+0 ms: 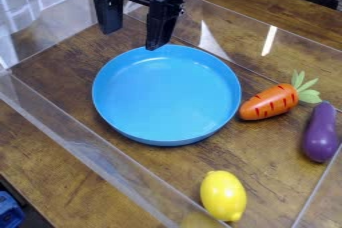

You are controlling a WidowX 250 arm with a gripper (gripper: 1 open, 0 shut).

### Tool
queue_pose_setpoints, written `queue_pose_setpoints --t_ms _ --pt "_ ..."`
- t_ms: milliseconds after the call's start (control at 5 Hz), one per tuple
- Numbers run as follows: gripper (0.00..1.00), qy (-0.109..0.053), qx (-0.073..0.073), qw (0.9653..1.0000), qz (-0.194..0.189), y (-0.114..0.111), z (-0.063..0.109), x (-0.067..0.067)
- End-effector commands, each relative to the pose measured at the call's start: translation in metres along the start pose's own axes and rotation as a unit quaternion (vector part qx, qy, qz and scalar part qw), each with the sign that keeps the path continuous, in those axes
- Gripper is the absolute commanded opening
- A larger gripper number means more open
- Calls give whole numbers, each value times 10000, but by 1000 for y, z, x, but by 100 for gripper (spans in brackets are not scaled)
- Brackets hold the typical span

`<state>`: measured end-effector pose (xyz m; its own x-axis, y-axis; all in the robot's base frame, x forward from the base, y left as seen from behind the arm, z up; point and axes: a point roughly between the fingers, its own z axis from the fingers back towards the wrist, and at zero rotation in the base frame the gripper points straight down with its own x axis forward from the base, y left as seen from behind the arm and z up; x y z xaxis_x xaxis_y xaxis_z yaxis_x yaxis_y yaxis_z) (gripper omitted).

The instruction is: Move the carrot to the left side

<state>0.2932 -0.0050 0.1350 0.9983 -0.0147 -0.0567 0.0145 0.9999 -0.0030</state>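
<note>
My end effector [138,27] hangs over the far left part of the bench [54,82], near the back edge. It points down. Its two black fingers [158,30] stand wide apart, and there is nothing between them. I am not holding anything.

The bench is dark brown wood. A low see-through wall [80,147] goes around the things on it, like a clear box with no lid.

A big round blue plate [167,94] sits in the middle of the bench. It has nothing in it. My end effector is just past the far rim of the plate, a little to the left, and my nearer finger shows right by that rim.

The carrot [274,102] lies on the right side of the bench, just beside the right rim of the blue plate. I cannot tell if it touches the plate. It is small and orange with dark lines on it. Its green leafy top points to the far right, and its orange tip points at the plate. The carrot is well apart from my end effector, with the plate between us.

A purple eggplant [319,132] lies near the right edge of the bench, just beside the carrot on its right. A yellow lemon [223,195] sits near the front edge, in front of the plate.
</note>
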Motion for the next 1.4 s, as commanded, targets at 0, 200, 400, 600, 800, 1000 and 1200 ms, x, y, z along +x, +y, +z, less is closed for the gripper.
queue_pose_setpoints --t_ms 0,200,400,600,800,1000,1200 --pt "100 66 -11 9999 -76 -4 -4 -2" --pt "100 132 -21 9998 -153 -8 -9 -5" --pt "100 183 -38 9998 -107 -10 -17 3" --pt "100 87 -39 9989 -450 -25 -23 23" --pt "100 -76 13 9943 -1062 -61 -24 36" --pt "100 -220 60 9847 -1729 -97 -25 47" --pt "100 -328 107 9715 -2345 -118 -28 63"
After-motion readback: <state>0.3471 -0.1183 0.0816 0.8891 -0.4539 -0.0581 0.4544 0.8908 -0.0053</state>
